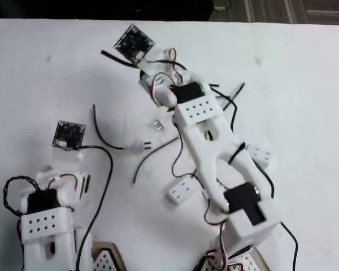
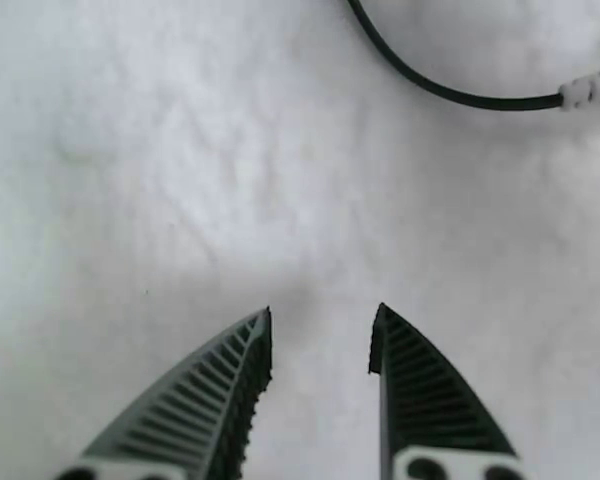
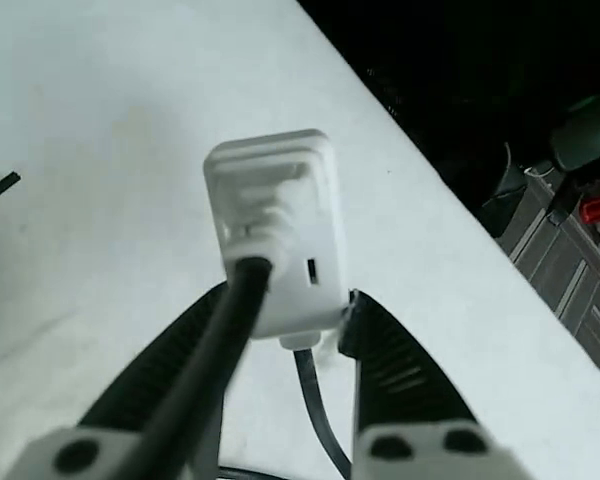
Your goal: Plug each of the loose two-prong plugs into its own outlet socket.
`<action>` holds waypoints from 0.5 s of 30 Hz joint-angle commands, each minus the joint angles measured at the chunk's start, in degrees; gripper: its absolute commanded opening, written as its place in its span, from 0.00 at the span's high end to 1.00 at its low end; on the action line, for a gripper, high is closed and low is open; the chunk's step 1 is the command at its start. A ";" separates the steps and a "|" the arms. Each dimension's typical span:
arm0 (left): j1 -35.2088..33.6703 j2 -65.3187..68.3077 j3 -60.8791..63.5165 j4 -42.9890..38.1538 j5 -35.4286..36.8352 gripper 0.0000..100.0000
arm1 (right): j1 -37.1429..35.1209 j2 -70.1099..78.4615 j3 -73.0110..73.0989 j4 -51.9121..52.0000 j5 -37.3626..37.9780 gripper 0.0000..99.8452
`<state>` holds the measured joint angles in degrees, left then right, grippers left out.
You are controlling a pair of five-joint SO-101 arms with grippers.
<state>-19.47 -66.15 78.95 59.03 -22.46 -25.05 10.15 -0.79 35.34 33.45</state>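
The right pincer [image 3: 290, 318] grips a white outlet socket [image 3: 280, 200] by its lower end, close to the far edge of the white counter [image 1: 305, 84], left of that edge's middle. A white plug [image 3: 252, 222] sits against the socket's face. Its black cable [image 3: 220, 340] runs back between the dark ribbed fingers [image 3: 385, 365].

The left pincer [image 2: 320, 328] hangs open over bare counter near the front-left corner, its two jaws apart and nothing between them. Just beyond it, toward the middle of the counter, lies a loose plug [image 1: 143, 147] on a curved black lead [image 1: 101, 134]. A small two-prong piece [image 1: 157, 125] lies near it, a little farther from the front edge (too small to make out in detail).

A second socket [image 1: 182, 190] lies flat on the counter beside the right arm's white forearm [image 1: 212, 141], toward the front edge. A third socket [image 1: 259, 153] lies on the arm's other side, toward the right edge. Short black wire ends [image 1: 233, 92] are scattered beside the arm, toward the far edge.
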 commanded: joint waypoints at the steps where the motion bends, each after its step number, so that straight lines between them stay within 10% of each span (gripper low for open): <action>1: -0.13 -0.84 -0.18 -0.97 -0.35 0.83 | -0.31 3.38 -2.99 -2.51 2.29 0.98; 15: -0.13 -0.84 -0.18 -0.97 -0.35 0.83 | -2.24 9.71 -2.81 0.31 1.76 0.87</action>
<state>-19.47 -66.15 78.95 59.03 -22.46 -26.73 22.73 -0.88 33.93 38.55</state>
